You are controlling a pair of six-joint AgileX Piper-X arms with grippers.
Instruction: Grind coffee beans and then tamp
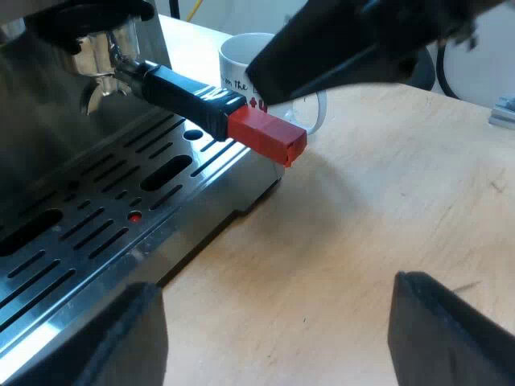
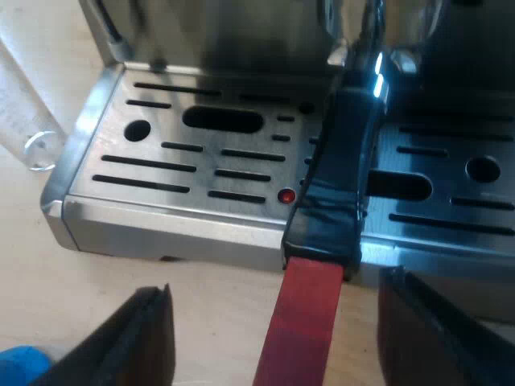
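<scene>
holder locked in, both grippers open

our right gripper point(image 2: 273, 283) hangs wide open, fingers either side of the red end point(image 2: 304, 318) without touching it. our left gripper point(image 1: 273, 281) is open too, empty over the wooden table point(image 1: 362, 241). further in, the dark handle point(image 1: 185, 92) runs above the drip tray point(image 2: 161, 161) to the holder point(image 1: 100, 60), locked into the espresso machine point(image 1: 40, 129). beyond stand a mug point(image 1: 241, 64) and a measuring glass point(image 2: 24, 112). grounds are hidden, and we judge tamping is already done.

Red-ended holder point(image 1: 211, 106) locked into espresso machine point(image 1: 109, 197)
</scene>
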